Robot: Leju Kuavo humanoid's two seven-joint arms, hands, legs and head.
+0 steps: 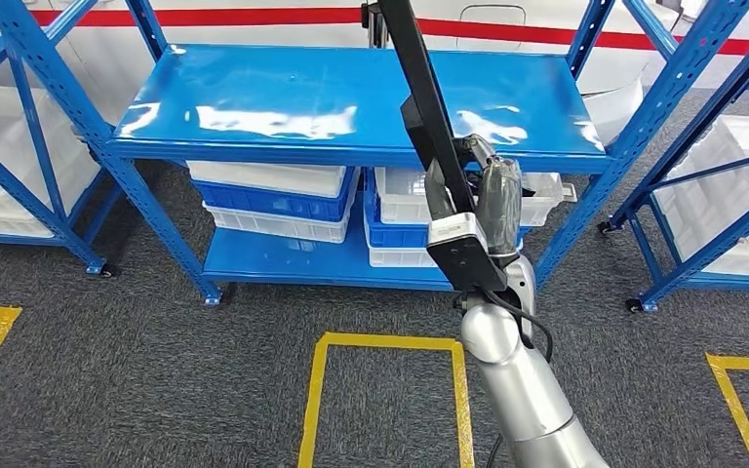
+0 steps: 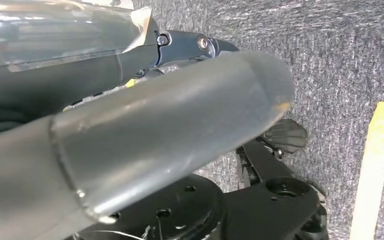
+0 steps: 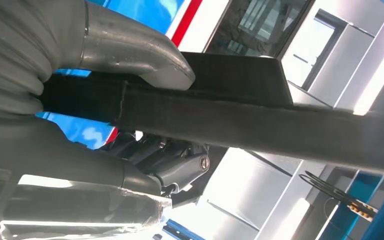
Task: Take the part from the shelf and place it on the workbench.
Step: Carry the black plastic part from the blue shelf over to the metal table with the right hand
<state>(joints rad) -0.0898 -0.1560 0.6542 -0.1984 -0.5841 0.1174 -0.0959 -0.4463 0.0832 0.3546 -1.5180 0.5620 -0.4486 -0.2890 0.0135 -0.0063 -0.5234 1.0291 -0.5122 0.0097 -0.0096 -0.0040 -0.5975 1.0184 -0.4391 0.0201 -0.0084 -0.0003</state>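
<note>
Gripping the long black part [image 1: 419, 88], right hand [image 1: 478, 195] clamped round it before the blue shelf [image 1: 283, 97]; left hand's [image 2: 170, 125] state unclear

A shelf [image 1: 351, 102] stood at the far middle of the floor [image 1: 156, 370], with stacked bins [image 1: 271, 200] on its lower level at the left and more bins [image 1: 405, 210] beside them at the right. Further shelving stood to the far left [image 1: 10, 146] and far right [image 1: 712, 195], the right one holding bins [image 1: 731, 185]. Near the middle, the right hand [image 1: 483, 200] held a long part [image 1: 424, 97] that rose up across the shelf's front, and taped lines [image 1: 380, 343] lay on the floor before the shelf.
</note>
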